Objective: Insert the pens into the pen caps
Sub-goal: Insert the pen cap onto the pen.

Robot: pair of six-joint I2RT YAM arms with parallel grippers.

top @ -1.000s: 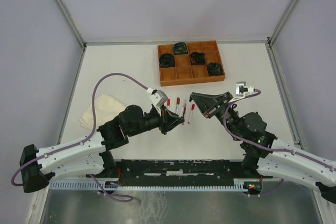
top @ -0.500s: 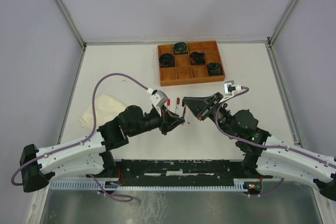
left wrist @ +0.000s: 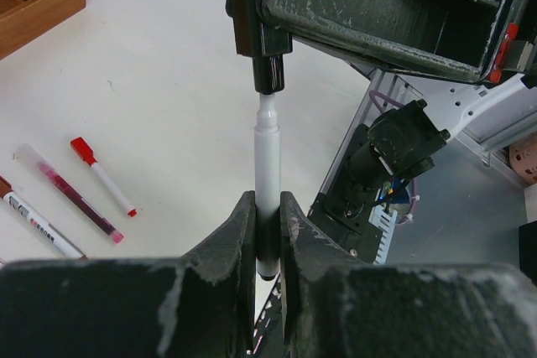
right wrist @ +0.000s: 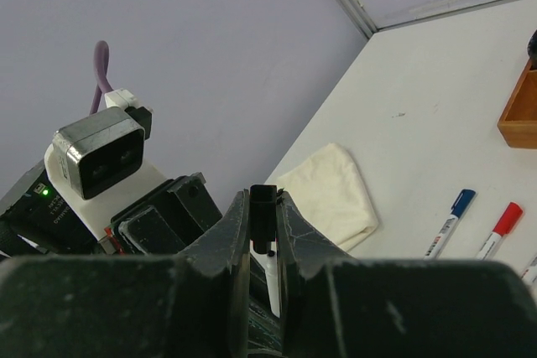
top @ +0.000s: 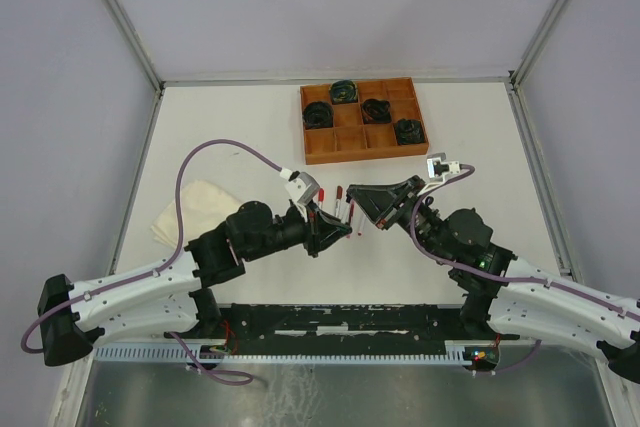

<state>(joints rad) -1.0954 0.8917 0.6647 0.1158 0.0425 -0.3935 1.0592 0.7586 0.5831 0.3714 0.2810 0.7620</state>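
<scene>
My left gripper (left wrist: 267, 207) is shut on the lower end of a white pen (left wrist: 267, 153) that stands straight up from its jaws. The pen's tip meets the mouth of a black pen cap (left wrist: 269, 73). That black cap (right wrist: 263, 215) is pinched in my right gripper (right wrist: 263, 199), with the white pen (right wrist: 270, 278) just under it. From above, the left gripper (top: 345, 230) and right gripper (top: 354, 193) meet tip to tip at the table's middle. Loose pens lie beside them: a red-capped pen (left wrist: 102, 175), a clear-capped magenta pen (left wrist: 71, 190), and a blue-capped pen (right wrist: 449, 222).
A wooden compartment tray (top: 362, 137) holding dark cable coils stands at the back. A folded cream cloth (top: 185, 209) lies at the left. More pens (top: 322, 197) lie on the white table close to both grippers.
The right arm swung left and brought the black cap up to the pen held by the left gripper. Over the last half second nothing has moved.
</scene>
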